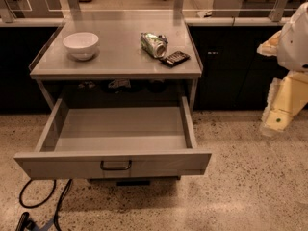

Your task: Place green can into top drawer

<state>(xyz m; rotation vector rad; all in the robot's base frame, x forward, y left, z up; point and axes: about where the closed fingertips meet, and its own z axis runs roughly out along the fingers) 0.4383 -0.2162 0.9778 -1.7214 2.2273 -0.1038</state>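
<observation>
green can [154, 44]: on its side, tabletop right, just beside snack pkt [174, 58]
top drawer [72, 165]: pulled open, near side
gripper [280, 110]: far right edge, well apart from can; open

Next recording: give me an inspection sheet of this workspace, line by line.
Surface: grey metal tabletop, carrying three things.
Job's things: dented shiny green can lying on its side, right of centre; wide grey metal top drawer pulled open, nothing seen inside.
Clutter: round white bowl upright at left; flat dark snack packet close beside the can.
Grippers: cream gripper at the right edge, raised, apart from the table.
Cables: black cable looped on the floor, lower left.
Surroundings: speckled floor; dark cabinets behind.
</observation>
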